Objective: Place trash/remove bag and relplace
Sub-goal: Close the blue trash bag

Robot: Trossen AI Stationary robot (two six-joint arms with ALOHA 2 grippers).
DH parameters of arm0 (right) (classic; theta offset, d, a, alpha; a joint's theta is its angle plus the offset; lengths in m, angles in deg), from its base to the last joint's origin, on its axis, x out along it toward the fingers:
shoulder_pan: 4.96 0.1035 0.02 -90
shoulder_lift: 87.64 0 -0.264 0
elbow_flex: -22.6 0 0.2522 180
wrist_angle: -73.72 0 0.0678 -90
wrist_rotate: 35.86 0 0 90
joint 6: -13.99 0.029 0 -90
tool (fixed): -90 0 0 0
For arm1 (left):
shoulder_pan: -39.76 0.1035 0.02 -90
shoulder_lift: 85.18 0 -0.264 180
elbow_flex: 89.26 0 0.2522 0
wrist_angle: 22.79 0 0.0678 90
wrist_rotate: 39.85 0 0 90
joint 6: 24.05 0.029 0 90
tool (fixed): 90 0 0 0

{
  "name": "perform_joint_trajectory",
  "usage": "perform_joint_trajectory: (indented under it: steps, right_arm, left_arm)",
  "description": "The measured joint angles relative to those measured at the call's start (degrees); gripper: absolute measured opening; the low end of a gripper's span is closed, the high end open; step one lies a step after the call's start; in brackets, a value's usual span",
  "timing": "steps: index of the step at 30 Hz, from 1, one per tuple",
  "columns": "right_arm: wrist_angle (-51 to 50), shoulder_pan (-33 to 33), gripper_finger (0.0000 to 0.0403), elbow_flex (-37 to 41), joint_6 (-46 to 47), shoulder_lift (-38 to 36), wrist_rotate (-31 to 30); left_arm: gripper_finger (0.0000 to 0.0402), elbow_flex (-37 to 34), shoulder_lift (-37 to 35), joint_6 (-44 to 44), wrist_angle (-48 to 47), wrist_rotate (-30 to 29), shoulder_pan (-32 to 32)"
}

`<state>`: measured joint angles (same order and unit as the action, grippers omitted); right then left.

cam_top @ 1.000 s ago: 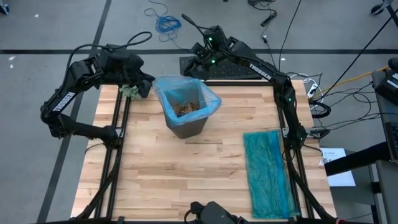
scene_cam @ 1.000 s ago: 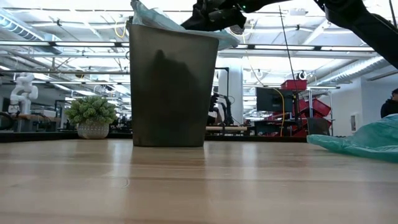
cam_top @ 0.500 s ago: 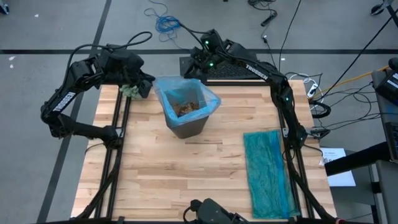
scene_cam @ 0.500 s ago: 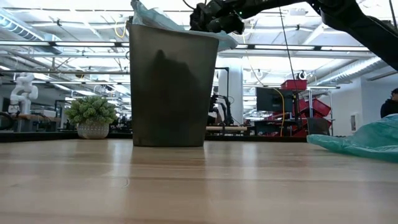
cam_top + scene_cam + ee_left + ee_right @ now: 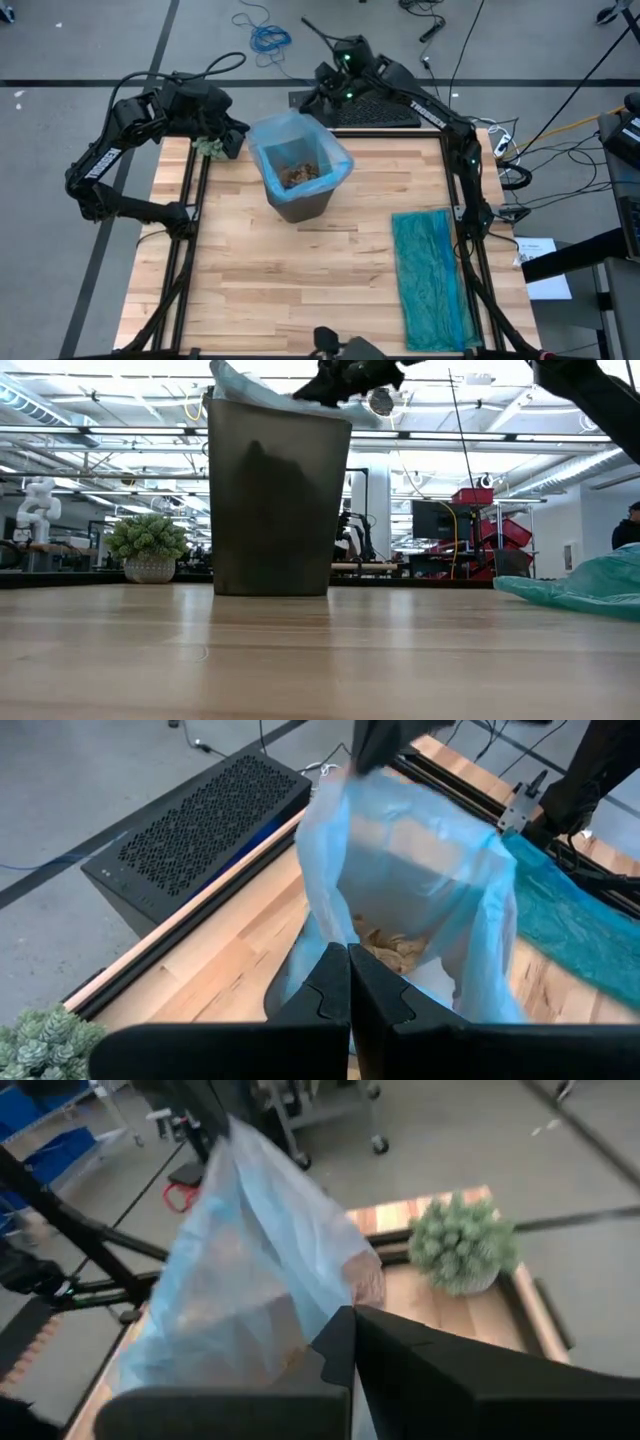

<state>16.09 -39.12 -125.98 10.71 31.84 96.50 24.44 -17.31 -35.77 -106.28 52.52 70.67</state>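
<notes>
A dark grey bin [image 5: 275, 500] stands on the table, lined with the light-blue bag [image 5: 300, 150]. Brown scraps of trash [image 5: 298, 173] lie inside the bag. My left gripper [image 5: 241, 140] is shut at the bag's left rim. My right gripper [image 5: 318, 110] is shut at the bag's far rim and stands above the bin's top edge [image 5: 320, 390]. The bag's mouth is pulled up between the two grippers. My left gripper is shut on the bag's rim on the bin's left side [image 5: 318, 935], coming in slanted down from the table's left. Its own fingers hide the pinch itself. The bag's wall rises loosely ahead of them. My right gripper pinches the bag's far rim [image 5: 318, 1305] between its two fingers, coming from the table's far side and slanting slightly down. That edge is lifted above the bin's rim [image 5: 300, 398], while the rest of the bag stays inside the bin.
A green fuzzy plant in a pot [image 5: 208, 146] sits at the table's far left corner, beside my left gripper. A darker teal plastic bag [image 5: 430, 275] lies flat along the right side. A black grilled box [image 5: 375, 108] stands beyond the far edge.
My right gripper has risen at the bin's far rim, drawing the bag's far edge up with it, so that edge stands higher above the bin. The bin and the trash have stayed in place.
</notes>
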Motion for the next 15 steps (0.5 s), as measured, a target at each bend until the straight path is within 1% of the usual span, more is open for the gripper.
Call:
perform_joint_trajectory:
  steps: [4,11,15]
  right_arm:
    - [1.5,0.3,0.0,0.0,0.0,-3.3,-3.0]
    - [1.4,1.0,0.0,0.0,-0.2,-6.8,-5.2]
    - [1.8,1.2,0.0,0.0,1.6,-8.0,-5.0]
  left_arm:
    - [0.0,0.0,0.4,0.0,-0.2,0.0,-0.3]
    - [0.0,0.0,0.8,0.0,-0.8,-0.3,-1.4]
    - [0.0,0.0,1.1,0.0,-2.2,-1.0,-1.8]
